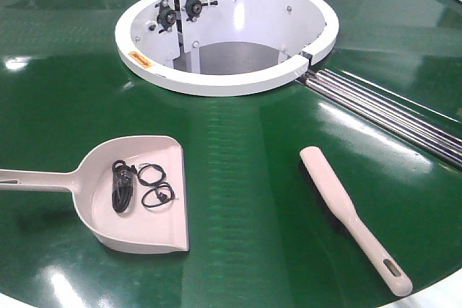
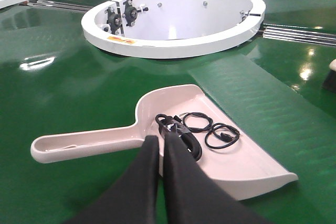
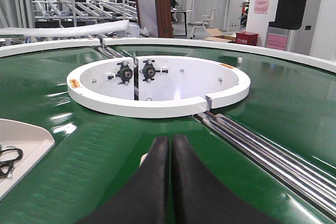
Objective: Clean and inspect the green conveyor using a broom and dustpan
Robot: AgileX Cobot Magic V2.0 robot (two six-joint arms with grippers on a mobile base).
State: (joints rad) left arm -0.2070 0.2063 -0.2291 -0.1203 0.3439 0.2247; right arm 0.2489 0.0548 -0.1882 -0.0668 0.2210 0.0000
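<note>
The pale pink-beige dustpan (image 1: 162,229) lies on the green conveyor (image 1: 238,149) at front left, handle pointing left. It holds a black cable bundle (image 1: 121,187) and two small black cable rings (image 1: 151,174). The broom (image 1: 339,203) lies flat at front right, handle toward the front edge. Neither gripper shows in the front view. In the left wrist view my left gripper (image 2: 161,138) is shut and empty, above the dustpan's (image 2: 236,166) neck beside the bundle (image 2: 181,129). My right gripper (image 3: 170,138) is shut and empty, low over the belt; a pale bit of the broom (image 3: 143,157) peeks out left of it.
The white ring-shaped hub (image 1: 216,81) stands at the middle of the belt, with bearings inside its wall. Silver roller strips (image 1: 390,110) run from the hub to the right edge, others to the far left. The white rim (image 3: 294,56) bounds the belt.
</note>
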